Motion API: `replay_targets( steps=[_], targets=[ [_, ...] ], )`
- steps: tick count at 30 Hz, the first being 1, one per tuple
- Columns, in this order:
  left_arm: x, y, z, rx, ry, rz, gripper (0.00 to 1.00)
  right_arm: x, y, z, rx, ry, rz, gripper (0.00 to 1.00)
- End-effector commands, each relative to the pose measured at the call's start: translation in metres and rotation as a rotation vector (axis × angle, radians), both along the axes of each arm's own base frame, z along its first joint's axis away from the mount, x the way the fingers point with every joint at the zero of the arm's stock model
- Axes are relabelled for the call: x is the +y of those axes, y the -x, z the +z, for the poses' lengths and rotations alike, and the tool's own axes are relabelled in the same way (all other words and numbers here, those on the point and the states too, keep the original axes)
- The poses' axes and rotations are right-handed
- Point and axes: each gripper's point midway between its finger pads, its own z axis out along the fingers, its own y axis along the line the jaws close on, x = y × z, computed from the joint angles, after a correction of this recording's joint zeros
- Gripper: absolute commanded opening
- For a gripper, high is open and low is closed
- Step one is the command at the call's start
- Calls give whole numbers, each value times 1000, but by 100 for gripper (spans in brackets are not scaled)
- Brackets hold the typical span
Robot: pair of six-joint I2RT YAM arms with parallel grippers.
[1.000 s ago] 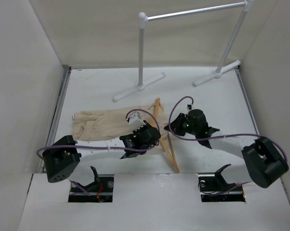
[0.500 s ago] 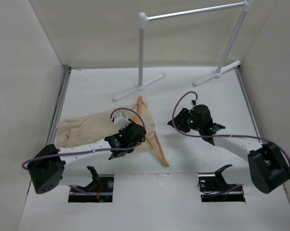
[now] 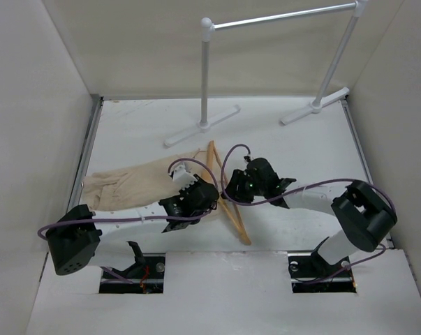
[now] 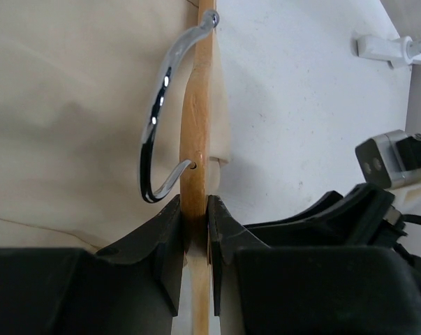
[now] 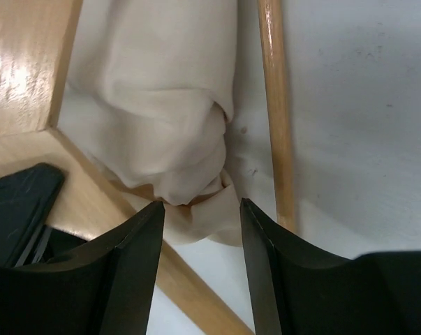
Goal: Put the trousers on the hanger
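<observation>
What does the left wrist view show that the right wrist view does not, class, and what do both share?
Only the left wrist view shows the metal hook, the left tool shut on the hanger, and the white rail's foot. Only the right wrist view shows the right tool open over a bunched end of the trousers, between the hanger's bars. Both show wood, beige cloth and the white table.

The right gripper (image 5: 200, 209) now sits at mid-frame, swung left from right of centre, jaws apart over the trousers (image 3: 126, 185) inside the hanger (image 3: 239, 225). The left gripper (image 4: 195, 209) and hanger are slightly further right than half a second ago.
</observation>
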Motion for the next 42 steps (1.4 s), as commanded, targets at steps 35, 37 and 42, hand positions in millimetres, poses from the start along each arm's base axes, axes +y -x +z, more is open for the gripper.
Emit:
replay_targets(
  steps=[35,37,42],
  targets=[
    [17,-2,1,22,-44,5,2,45,-30,-1,48,-188,4,12],
    [23,-3,-2,29,-62,17,2,37,-40,21,-11,-217,-36,10],
    [48,-9,-8,43,-99,58,2,2,-59,50,-96,-222,-114,8]
  ],
)
